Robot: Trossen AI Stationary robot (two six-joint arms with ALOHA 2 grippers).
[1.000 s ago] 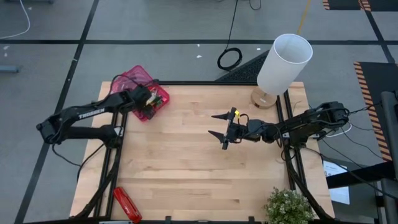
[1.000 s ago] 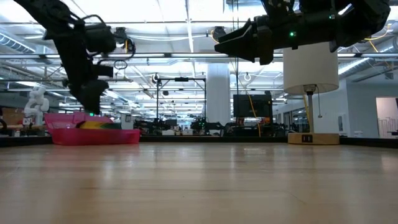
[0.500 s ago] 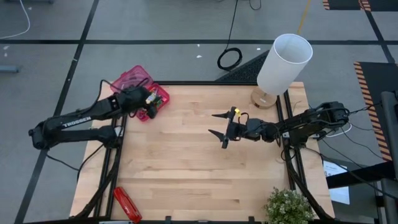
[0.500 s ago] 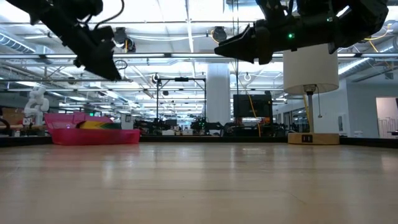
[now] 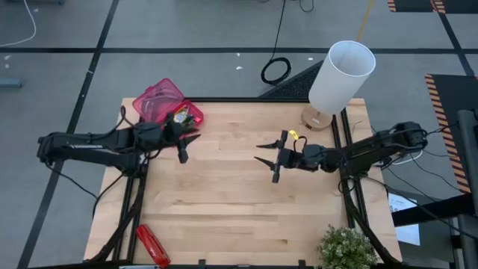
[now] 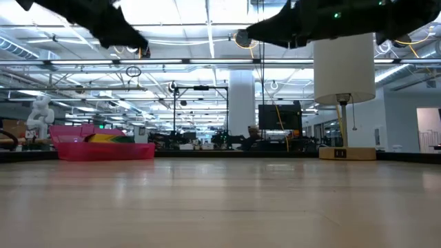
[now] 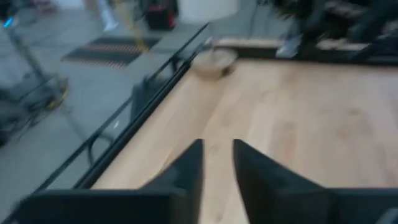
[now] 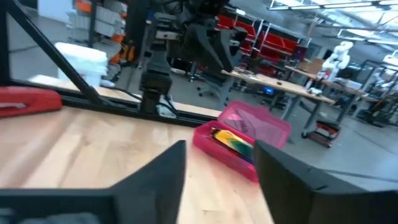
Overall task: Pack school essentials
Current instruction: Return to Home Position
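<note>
Packing looks finished: items sit in pink case (image 5: 166, 104) at 10 o'clock on desk (image 5: 224, 194). Left hand (image 5: 181, 143) narrow, empty; right hand (image 5: 267, 155) wide, empty. Next: retract arms.

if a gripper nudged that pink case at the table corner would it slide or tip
The pink case probably slides: in the low view it sits low and flat on the table. It looks like thin, light plastic, so it may skid easily. Its open lid, overhanging the table edge, might flex or catch.
</note>
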